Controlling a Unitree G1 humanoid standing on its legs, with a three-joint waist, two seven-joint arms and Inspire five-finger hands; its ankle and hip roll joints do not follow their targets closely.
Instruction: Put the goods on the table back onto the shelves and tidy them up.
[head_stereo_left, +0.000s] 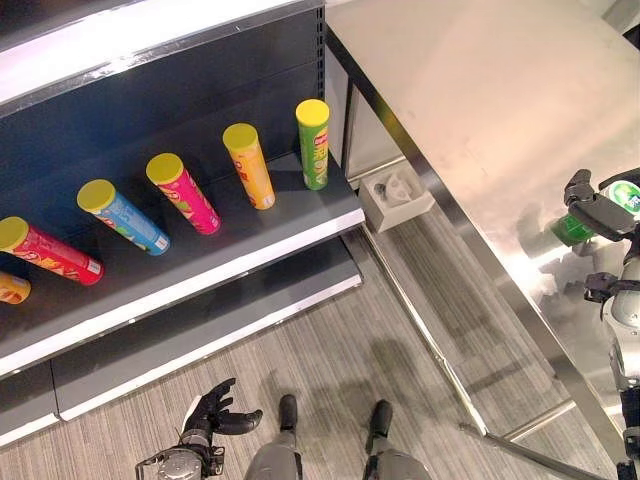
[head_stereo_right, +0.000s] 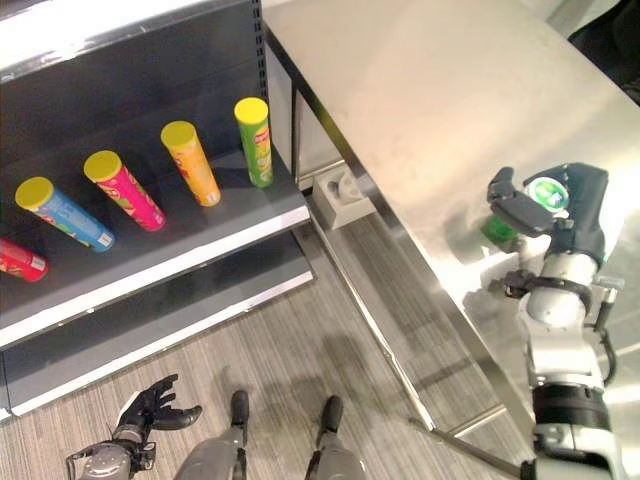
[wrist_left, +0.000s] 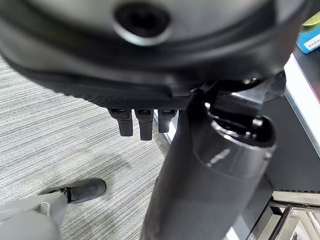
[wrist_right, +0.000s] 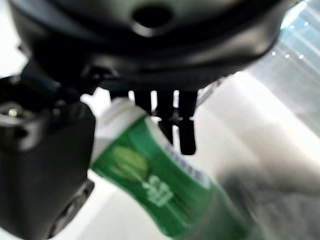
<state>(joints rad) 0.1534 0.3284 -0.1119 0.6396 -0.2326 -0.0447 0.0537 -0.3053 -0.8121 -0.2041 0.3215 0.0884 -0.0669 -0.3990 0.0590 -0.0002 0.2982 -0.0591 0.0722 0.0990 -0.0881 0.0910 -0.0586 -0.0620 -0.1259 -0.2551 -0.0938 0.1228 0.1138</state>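
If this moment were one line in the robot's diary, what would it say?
right robot hand: gripping green can above table | left robot hand: open, idle high above floor | shelf: row of cans

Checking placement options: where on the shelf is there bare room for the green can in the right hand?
The right hand holds the green can. Bare shelf board lies before the upright cans, from the green-labelled can to the pink can; the row itself is spaced apart.

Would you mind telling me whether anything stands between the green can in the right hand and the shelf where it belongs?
Nothing visible blocks it. The right hand holds the green can over the steel table. The shelf lies to the robot's left across open floor, with free room in front of the standing cans.
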